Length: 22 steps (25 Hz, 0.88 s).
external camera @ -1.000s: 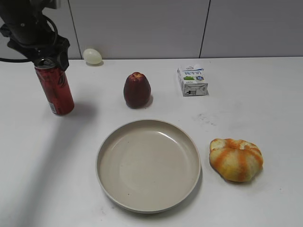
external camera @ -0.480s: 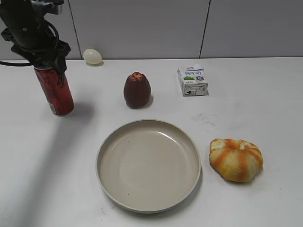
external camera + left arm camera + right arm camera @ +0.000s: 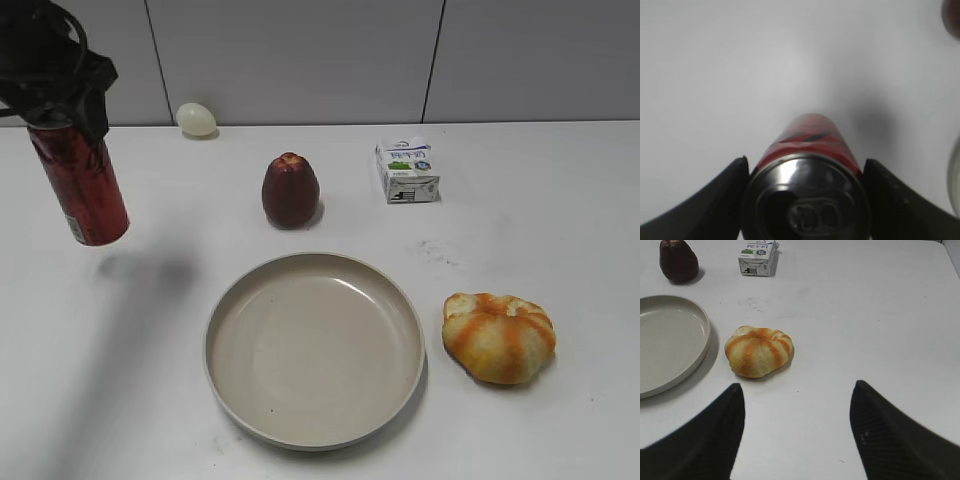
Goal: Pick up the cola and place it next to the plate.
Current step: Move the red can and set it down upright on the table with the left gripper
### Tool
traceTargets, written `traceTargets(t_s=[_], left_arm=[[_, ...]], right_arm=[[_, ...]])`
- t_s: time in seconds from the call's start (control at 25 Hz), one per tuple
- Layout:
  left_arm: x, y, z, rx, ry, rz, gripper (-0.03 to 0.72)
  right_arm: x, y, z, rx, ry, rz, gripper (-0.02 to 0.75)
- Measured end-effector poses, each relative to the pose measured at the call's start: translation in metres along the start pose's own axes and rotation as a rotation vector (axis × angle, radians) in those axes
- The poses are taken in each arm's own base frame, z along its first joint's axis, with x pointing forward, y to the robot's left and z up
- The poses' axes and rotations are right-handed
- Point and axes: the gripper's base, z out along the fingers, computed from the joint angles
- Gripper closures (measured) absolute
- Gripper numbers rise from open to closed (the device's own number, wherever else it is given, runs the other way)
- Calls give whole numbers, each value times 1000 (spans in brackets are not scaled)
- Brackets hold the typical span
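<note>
Cola (image 3: 80, 185) lifted leftward, pincer (image 3: 55, 95) (top cropped)

The cola (image 3: 80, 190) is glossy red metal with a shiny silver top. The plate (image 3: 315, 430) looks smooth, matt ceramic. The carton (image 3: 406, 170) is printed paper. The table (image 3: 540, 200) is matt white.

I count: one cola (image 3: 78, 185), one plate (image 3: 314, 348), one dark red fruit (image 3: 290, 189), one carton (image 3: 406, 170), one egg (image 3: 196, 119), one striped bun (image 3: 498, 336).

lettering on carton (image 3: 406, 170), cola (image 3: 80, 185) unreadable
</note>
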Motion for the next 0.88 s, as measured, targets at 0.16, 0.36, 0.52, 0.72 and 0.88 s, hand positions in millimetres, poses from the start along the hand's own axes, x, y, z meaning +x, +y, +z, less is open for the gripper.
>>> traceTargets(t_s=[0.16, 0.36, 0.52, 0.72, 0.88], left_arm=[[34, -41, -22, 24, -67, 69, 176], [83, -79, -30, 64, -141, 125, 176], [105, -88, -17, 76, -122, 145, 176], [123, -98, 10, 104, -112, 157, 176], [129, -100, 20, 112, -124, 150, 176]], right_arm=[[0, 0, 0, 0, 0, 0, 206], [0, 0, 0, 0, -1, 0, 206], [0, 0, 0, 0, -1, 0, 206], [0, 0, 0, 0, -1, 0, 206], [0, 0, 0, 0, -1, 1, 206]])
